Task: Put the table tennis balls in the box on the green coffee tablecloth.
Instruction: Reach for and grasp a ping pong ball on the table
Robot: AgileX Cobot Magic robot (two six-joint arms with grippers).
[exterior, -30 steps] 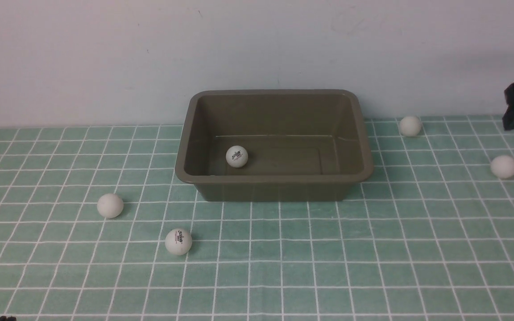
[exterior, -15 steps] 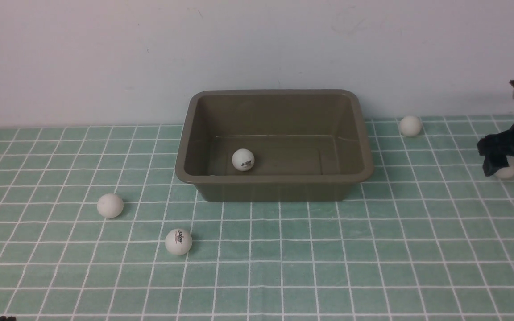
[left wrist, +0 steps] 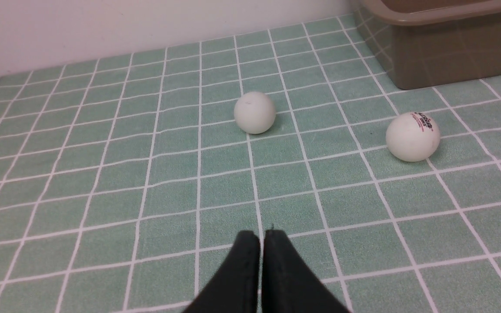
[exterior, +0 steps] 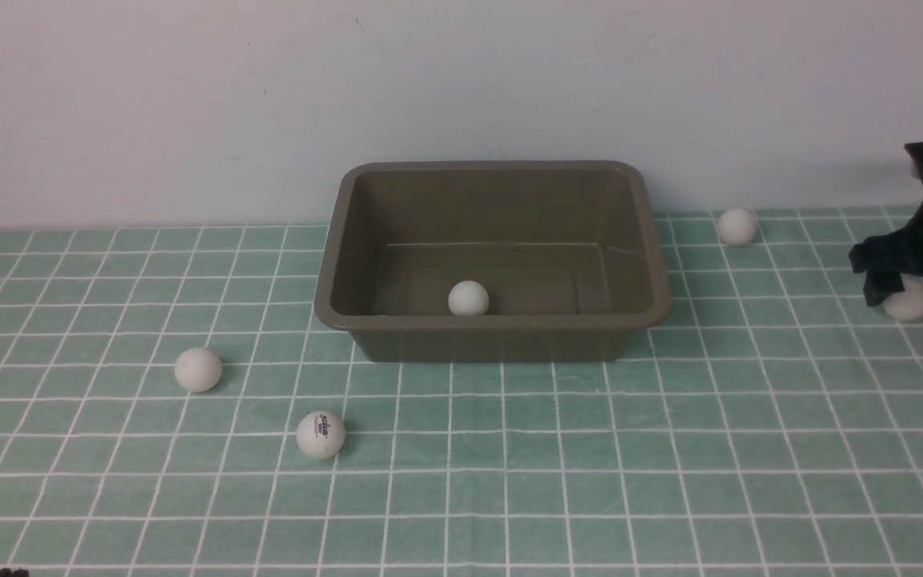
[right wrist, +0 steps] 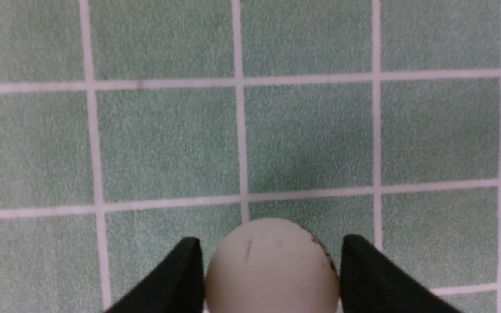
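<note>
The olive-brown box [exterior: 493, 324] stands on the green coffee tablecloth [exterior: 509, 449] with one table tennis ball [exterior: 468, 298] inside, near its front wall. Two balls [exterior: 198, 369] [exterior: 320, 434] lie front left of the box, and another [exterior: 737, 226] lies back right. At the far right, my right gripper [exterior: 910, 292] is down over a ball [exterior: 907, 304]. In the right wrist view both fingers press the sides of this ball [right wrist: 272, 265], which rests on the cloth. My left gripper [left wrist: 261, 237] is shut and empty, low over the cloth, short of two balls [left wrist: 255, 112] [left wrist: 412, 136].
A pale wall runs right behind the box and the cloth's far edge. The box's corner [left wrist: 450, 65] shows at the edge of the left wrist view. Only a dark tip of the left arm [exterior: 9, 572] shows at the front view's lower left corner.
My right gripper dropped from up near the wall onto the far right ball and its fingers closed in on it. The ball in the box rolled right, toward the front wall.
</note>
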